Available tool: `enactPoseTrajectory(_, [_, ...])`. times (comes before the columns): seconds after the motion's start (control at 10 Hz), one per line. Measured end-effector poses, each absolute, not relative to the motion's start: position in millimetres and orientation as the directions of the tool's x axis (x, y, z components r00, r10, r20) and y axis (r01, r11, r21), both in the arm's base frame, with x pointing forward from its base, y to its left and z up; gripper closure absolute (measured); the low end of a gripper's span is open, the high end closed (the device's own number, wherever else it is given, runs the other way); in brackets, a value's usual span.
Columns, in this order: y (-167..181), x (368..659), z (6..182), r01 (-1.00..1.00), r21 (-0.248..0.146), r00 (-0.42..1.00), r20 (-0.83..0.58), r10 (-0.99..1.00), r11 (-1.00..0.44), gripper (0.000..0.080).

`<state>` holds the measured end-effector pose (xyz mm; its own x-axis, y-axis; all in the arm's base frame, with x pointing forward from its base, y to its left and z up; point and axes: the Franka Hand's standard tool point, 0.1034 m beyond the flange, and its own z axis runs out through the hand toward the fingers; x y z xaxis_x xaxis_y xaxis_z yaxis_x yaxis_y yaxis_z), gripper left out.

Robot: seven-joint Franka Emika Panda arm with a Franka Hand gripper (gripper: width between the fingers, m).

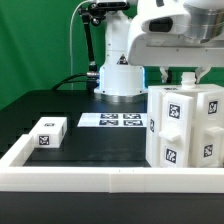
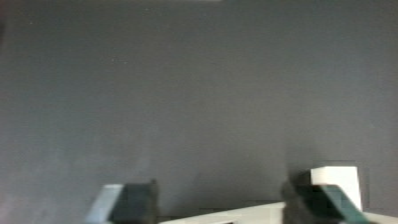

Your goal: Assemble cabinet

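Where the cabinet [image 1: 183, 125] nears the rim [image 1: 100, 178] — gripper [image 2: 228, 202] hovers above, parted

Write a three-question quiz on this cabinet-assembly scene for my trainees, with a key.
1. True or false: the small white block lies on the exterior view's left, apart from the cabinet.
2. What lies flat in front of the arm's base? A) marker board B) screwdriver C) cloth
3. Fill in: the table surface is ___.
Key: 1 true; 2 A; 3 black.
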<state>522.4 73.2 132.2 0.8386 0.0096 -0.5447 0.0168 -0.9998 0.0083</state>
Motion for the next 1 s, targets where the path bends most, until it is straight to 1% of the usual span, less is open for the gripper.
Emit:
enactPoseTrajectory(0.1, [73,522,132.1,0.017,0.008,0.838,-0.545,0.010,-1.000,0.0341])
enactPoseTrajectory(0.2, [73,522,132.1,0.017,0.008,0.838,-0.545,0.010,-1.000,0.0159])
enactPoseTrajectory(0.3, [73,522,132.0,0.017,0.008,0.838,-0.545,0.010,-1.000,0.0053])
enactPoseTrajectory(0.4, [73,522,132.0,0.017,0.008,0.838,-0.545,0.010,-1.000,0.0011])
enactPoseTrajectory(0.7, [73,522,131.9,0.018,0.008,0.838,-0.545,0.010,-1.000,0.0002])
enactPoseTrajectory(0.8, [73,517,130.5,0.033,0.006,0.854,-0.520,0.025,-0.999,0.0002])
enactPoseTrajectory(1.0, [72,491,129.6,0.071,0.003,0.890,-0.453,0.062,-0.997,0.0002])
